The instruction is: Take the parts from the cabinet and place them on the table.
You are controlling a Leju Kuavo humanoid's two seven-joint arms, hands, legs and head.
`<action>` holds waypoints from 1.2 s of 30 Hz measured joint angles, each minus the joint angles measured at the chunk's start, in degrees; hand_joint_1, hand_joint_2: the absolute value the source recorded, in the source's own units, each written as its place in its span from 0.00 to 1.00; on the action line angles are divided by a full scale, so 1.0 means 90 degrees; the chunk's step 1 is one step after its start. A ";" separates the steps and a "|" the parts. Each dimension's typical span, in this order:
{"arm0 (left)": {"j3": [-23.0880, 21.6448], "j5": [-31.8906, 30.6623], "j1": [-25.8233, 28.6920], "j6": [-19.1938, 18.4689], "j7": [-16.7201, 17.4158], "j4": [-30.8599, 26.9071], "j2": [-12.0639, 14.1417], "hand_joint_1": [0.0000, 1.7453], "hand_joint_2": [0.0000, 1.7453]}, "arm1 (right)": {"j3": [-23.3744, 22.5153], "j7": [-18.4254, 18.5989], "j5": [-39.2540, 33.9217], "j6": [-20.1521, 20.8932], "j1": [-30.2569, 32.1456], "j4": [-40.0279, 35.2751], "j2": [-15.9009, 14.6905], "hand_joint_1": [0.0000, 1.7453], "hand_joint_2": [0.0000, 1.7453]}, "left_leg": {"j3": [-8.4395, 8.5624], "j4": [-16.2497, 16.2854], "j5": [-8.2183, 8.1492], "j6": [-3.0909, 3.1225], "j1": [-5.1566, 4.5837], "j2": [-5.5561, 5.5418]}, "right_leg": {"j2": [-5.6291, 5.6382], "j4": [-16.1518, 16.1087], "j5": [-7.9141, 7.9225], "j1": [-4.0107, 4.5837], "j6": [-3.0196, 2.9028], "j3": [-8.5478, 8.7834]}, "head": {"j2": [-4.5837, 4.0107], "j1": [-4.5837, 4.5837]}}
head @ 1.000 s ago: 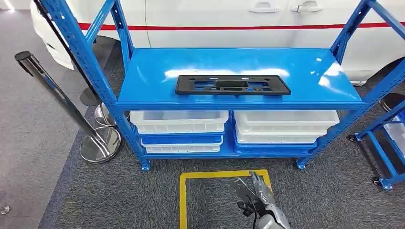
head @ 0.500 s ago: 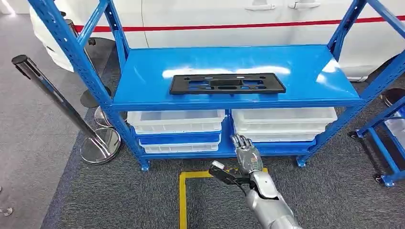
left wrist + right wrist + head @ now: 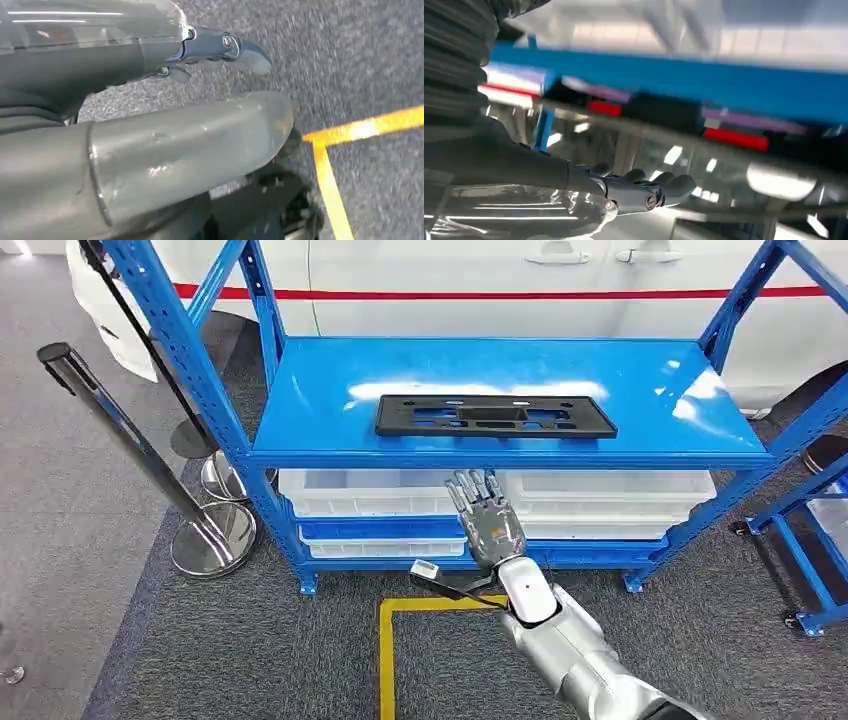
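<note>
Currently in the reach step: right hand (image 3: 487,525) raised, fingers spread, holding nothing, below the front edge of the blue shelf (image 3: 330,390). Black part (image 3: 495,416) lies flat mid-shelf, untouched (left hand (image 3: 220,50) hangs over carpet, fingers extended, empty). Next move probably calls for lifting above the edge, then forward onto the part.

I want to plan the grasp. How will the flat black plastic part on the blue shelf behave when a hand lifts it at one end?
The black plastic part is long, thin and full of cut-outs, so it is probably light and may flex somewhat. It lies flat on the glossy blue shelf, so it could slide when pushed. The open right hand is below the shelf.
</note>
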 joint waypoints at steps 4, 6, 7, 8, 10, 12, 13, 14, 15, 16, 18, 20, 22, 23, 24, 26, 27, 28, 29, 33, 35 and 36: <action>0.0032 -0.0104 -0.0104 -0.0039 -0.0005 0.0010 -0.0044 0.00 0.00 | 0.0578 0.0682 0.0214 -0.0143 -0.0217 -0.0146 -0.0172 0.00 1.00 | -0.0027 0.0000 -0.0002 -0.0106 -0.0033 0.0005 | 0.0011 -0.0110 -0.0057 0.0061 -0.0070 0.0028 | 0.0000 -0.0002; 0.0032 -0.0172 -0.0127 -0.0066 -0.0034 0.0012 -0.0056 0.00 0.00 | 0.0755 0.1115 0.0347 -0.0209 -0.0277 -0.0182 -0.0211 0.00 1.00 | -0.0070 0.0139 -0.0127 -0.0185 -0.0007 0.0009 | 0.0005 -0.0188 -0.0017 0.0007 -0.0159 0.0070 | 0.0000 0.0000; 0.0032 -0.0209 -0.0151 -0.0080 -0.0051 0.0015 -0.0065 0.00 0.00 | 0.0842 0.1314 0.0396 -0.0262 -0.0330 -0.0194 -0.0240 0.00 1.00 | -0.0222 0.0452 -0.0335 -0.0209 -0.0007 0.0008 | 0.0000 -0.0190 -0.0019 0.0002 -0.0208 0.0066 | 0.0000 -0.0007; 0.0034 -0.0248 -0.0173 -0.0092 -0.0071 0.0017 -0.0070 0.00 0.00 | 0.0932 0.1496 0.0408 -0.0313 -0.0365 -0.0197 -0.0279 0.00 1.00 | -0.0439 0.0920 -0.0576 -0.0232 0.0001 0.0008 | 0.0000 -0.0189 -0.0022 0.0005 -0.0218 0.0064 | 0.0000 -0.0002; 0.0041 -0.0308 -0.0188 -0.0141 -0.0114 0.0022 -0.0078 0.00 0.00 | 0.1049 0.1855 0.0425 -0.0386 -0.0363 -0.0194 -0.0359 0.00 1.00 | -0.0896 0.1859 -0.0922 -0.0273 0.0003 0.0009 | -0.0013 -0.0180 -0.0031 0.0011 -0.0230 0.0063 | 0.0000 -0.0002; 0.0044 -0.0362 -0.0179 -0.0167 -0.0136 0.0032 -0.0090 0.00 0.00 | 0.1068 0.1908 0.0427 -0.0396 -0.0343 -0.0194 -0.0410 0.00 1.00 | -0.0919 0.1842 -0.0711 -0.0284 0.0010 0.0010 | -0.0004 -0.0173 -0.0037 0.0009 -0.0233 0.0068 | 0.0000 -0.0002; 0.0044 -0.0371 -0.0183 -0.0172 -0.0143 0.0034 -0.0090 0.00 0.00 | 0.1065 0.1899 0.0427 -0.0398 -0.0343 -0.0194 -0.0430 0.00 1.00 | -0.0737 0.1426 -0.0438 -0.0276 0.0016 0.0011 | 0.0009 -0.0159 -0.0042 0.0006 -0.0225 0.0071 | 0.0000 -0.0002; 0.0044 -0.0400 -0.0194 -0.0172 -0.0155 0.0034 -0.0087 0.00 0.00 | 0.1046 0.1860 0.0430 -0.0405 -0.0343 -0.0194 -0.0447 0.00 1.00 | -0.0427 0.0775 -0.0094 -0.0255 0.0019 0.0013 | 0.0020 -0.0141 -0.0056 0.0004 -0.0204 0.0079 | 0.0000 -0.0005; 0.0044 -0.0408 -0.0202 -0.0172 -0.0155 0.0034 -0.0087 0.00 0.00 | 0.1007 0.1835 0.0430 -0.0408 -0.0334 -0.0194 -0.0456 0.00 1.00 | -0.0178 0.0198 0.0100 -0.0220 0.0019 0.0022 | 0.0023 -0.0124 -0.0076 0.0004 -0.0175 0.0078 | 0.0000 -0.0002; 0.0044 -0.0413 -0.0225 -0.0172 -0.0158 0.0034 -0.0090 0.00 0.00 | 0.0937 0.1787 0.0430 -0.0420 -0.0325 -0.0197 -0.0473 0.00 1.00 | -0.0095 0.0076 -0.0023 -0.0190 -0.0022 0.0018 | 0.0023 -0.0109 -0.0083 0.0048 -0.0138 0.0048 | 0.0000 -0.0005; 0.0044 -0.0435 -0.0226 -0.0172 -0.0160 0.0039 -0.0092 0.00 0.00 | 0.0796 0.1709 0.0430 -0.0432 -0.0272 -0.0197 -0.0500 0.00 1.00 | -0.0125 0.0066 0.0010 -0.0135 -0.0034 0.0001 | 0.0020 -0.0117 -0.0058 0.0039 -0.0072 0.0032 | 0.0000 -0.0002; 0.0044 -0.0459 -0.0211 -0.0172 -0.0160 0.0041 -0.0090 0.00 0.00 | 0.0701 0.1675 0.0430 -0.0435 -0.0246 -0.0197 -0.0507 0.00 1.00 | -0.0106 0.0017 0.0043 -0.0053 -0.0016 -0.0008 | 0.0014 -0.0149 -0.0047 0.0050 0.0006 0.0060 | 0.0000 -0.0002; 0.0044 -0.0461 -0.0229 -0.0172 -0.0168 0.0044 -0.0092 0.00 0.00 | 0.0645 0.1673 0.0430 -0.0442 -0.0250 -0.0201 -0.0546 0.00 1.00 | -0.0057 -0.0062 0.0087 0.0029 0.0005 0.0005 | 0.0016 0.0144 -0.0271 0.0005 0.0046 -0.0061 | 0.0000 0.0002; 0.0044 -0.0461 -0.0244 -0.0172 -0.0170 0.0044 -0.0092 0.00 0.00 | 0.0633 0.1673 0.0430 -0.0442 -0.0248 -0.0204 -0.0551 0.00 1.00 | -0.0059 -0.0060 0.0085 0.0068 0.0002 0.0010 | 0.0021 0.0555 -0.0499 0.0003 0.0056 -0.0263 | 0.0000 0.0000; 0.0044 -0.0461 -0.0246 -0.0172 -0.0170 0.0044 -0.0092 0.00 0.00 | 0.0623 0.1670 0.0430 -0.0444 -0.0231 -0.0206 -0.0558 0.00 1.00 | -0.0059 -0.0059 0.0084 0.0070 -0.0004 0.0013 | 0.0019 0.1049 -0.0720 0.0000 0.0071 -0.0501 | 0.0000 0.0002; 0.0044 -0.0466 -0.0243 -0.0172 -0.0170 0.0049 -0.0092 0.00 0.00 | 0.0619 0.1665 0.0430 -0.0444 -0.0172 -0.0206 -0.0568 0.00 1.00 | -0.0061 -0.0051 0.0075 0.0081 -0.0007 0.0012 | 0.0016 0.1763 -0.0904 -0.0009 0.0102 -0.0879 | 0.0000 0.0000; 0.0044 -0.0466 -0.0239 -0.0172 -0.0170 0.0051 -0.0092 0.00 0.00 | 0.0601 0.1665 0.0430 -0.0444 -0.0145 -0.0206 -0.0580 0.00 1.00 | -0.0059 -0.0042 0.0071 0.0081 -0.0006 0.0009 | 0.0014 0.1697 -0.0778 -0.0017 0.0109 -0.0861 | 0.0000 0.0000; 0.0044 -0.0466 -0.0239 -0.0172 -0.0170 0.0053 -0.0092 0.00 0.00 | 0.0567 0.1656 0.0430 -0.0444 -0.0129 -0.0206 -0.0600 0.00 1.00 | -0.0059 -0.0021 0.0058 0.0074 -0.0005 0.0005 | 0.0012 0.1360 -0.0530 -0.0029 0.0109 -0.0705 | 0.0000 0.0000; 0.0044 -0.0466 -0.0240 -0.0172 -0.0170 0.0056 -0.0092 0.00 0.00 | 0.0516 0.1629 0.0430 -0.0447 -0.0124 -0.0206 -0.0605 0.00 1.00 | -0.0058 0.0000 0.0039 0.0061 -0.0004 0.0000 | 0.0011 0.0856 -0.0254 -0.0041 0.0101 -0.0457 | 0.0000 0.0000; 0.0044 -0.0466 -0.0254 -0.0172 -0.0172 0.0058 -0.0092 0.00 0.00 | 0.0303 0.1529 0.0430 -0.0447 -0.0066 -0.0238 -0.0607 0.00 1.00 | -0.0090 0.0062 -0.0007 -0.0066 -0.0049 -0.0007 | 0.0026 -0.0056 -0.0056 0.0005 0.0020 -0.0035 | 0.0000 -0.0002; 0.0044 -0.0466 -0.0251 -0.0175 -0.0172 0.0058 -0.0092 0.00 0.00 | 0.0196 0.1524 0.0430 -0.0449 0.0004 -0.0247 -0.0622 0.00 1.00 | -0.0070 0.0024 -0.0005 -0.0139 -0.0038 -0.0007 | 0.0027 -0.0077 -0.0053 0.0023 -0.0059 -0.0026 | 0.0000 0.0000; 0.0044 -0.0466 -0.0247 -0.0175 -0.0170 0.0058 -0.0090 0.00 0.00 | 0.0157 0.1522 0.0430 -0.0452 0.0017 -0.0257 -0.0626 0.00 1.00 | -0.0094 0.0058 -0.0057 -0.0172 -0.0020 0.0002 | 0.0018 -0.0136 -0.0017 -0.0031 -0.0125 0.0013 | 0.0000 -0.0005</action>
